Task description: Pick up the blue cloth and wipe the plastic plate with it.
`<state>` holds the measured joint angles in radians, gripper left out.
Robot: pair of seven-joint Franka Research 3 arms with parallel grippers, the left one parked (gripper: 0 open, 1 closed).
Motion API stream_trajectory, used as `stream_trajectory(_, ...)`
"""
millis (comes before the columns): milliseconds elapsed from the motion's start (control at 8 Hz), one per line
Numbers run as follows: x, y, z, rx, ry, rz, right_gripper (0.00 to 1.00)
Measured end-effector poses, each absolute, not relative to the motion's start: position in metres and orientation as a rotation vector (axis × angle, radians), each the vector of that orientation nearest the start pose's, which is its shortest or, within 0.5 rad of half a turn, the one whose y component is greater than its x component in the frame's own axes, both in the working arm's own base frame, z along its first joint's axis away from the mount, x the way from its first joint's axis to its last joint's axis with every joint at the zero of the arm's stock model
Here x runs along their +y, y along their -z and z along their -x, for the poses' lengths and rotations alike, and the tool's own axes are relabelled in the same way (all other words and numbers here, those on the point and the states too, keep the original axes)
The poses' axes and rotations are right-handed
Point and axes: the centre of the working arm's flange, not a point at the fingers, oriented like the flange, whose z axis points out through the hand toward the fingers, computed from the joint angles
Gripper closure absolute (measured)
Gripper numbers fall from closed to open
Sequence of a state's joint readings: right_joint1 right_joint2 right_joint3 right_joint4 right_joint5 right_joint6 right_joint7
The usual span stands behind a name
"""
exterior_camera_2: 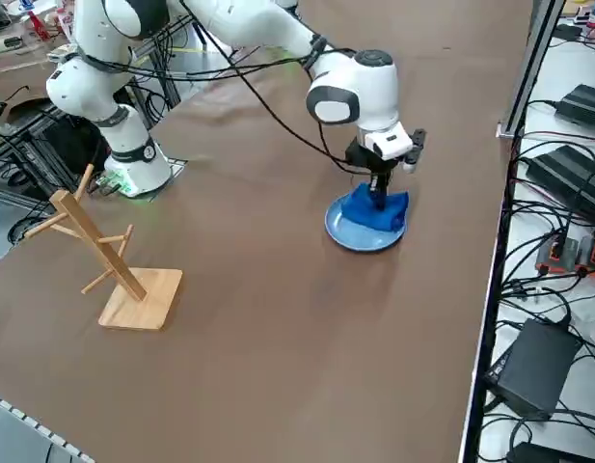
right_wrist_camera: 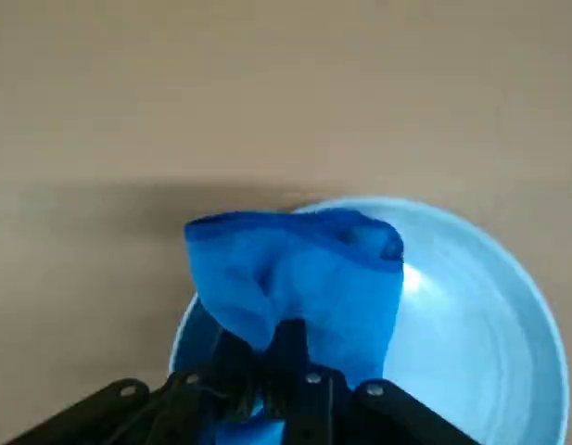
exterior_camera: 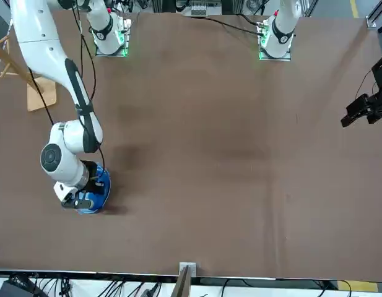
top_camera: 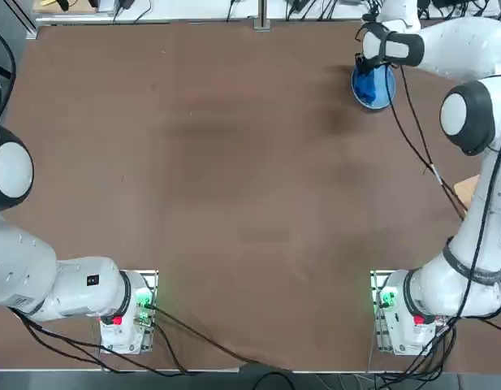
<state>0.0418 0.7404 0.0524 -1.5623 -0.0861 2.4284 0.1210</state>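
Brown surface (top_camera: 234, 203). Blue cloth (right_wrist_camera: 299, 278): soft, light, bunched; pinched at its fold by right claw (right_wrist_camera: 276, 375), draped on plastic plate (right_wrist_camera: 471, 324), upper right of top view. Plate likely slippery, prone to sliding.

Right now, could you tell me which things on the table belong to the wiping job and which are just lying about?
Part of the job:
- blue cloth, pinched in the right gripper, lying on the plate
- plastic plate, near the table's far edge

Just lying about:
- wooden rack, standing well apart from the plate
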Motion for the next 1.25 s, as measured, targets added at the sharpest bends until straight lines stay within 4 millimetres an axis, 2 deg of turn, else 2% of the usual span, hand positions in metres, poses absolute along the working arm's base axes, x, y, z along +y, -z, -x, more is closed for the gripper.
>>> stream_trajectory(250,0.038,-0.205,-0.72,-0.061,0.242,3.181,0.94)
stream_trajectory(625,-0.008,-0.206,-0.722,-0.095,0.223,3.22,0.94)
stream_trajectory(875,-0.01,-0.205,-0.719,-0.109,0.188,3.222,0.94)
stream_trajectory(1250,0.006,-0.206,-0.705,-0.139,0.085,3.229,0.94)
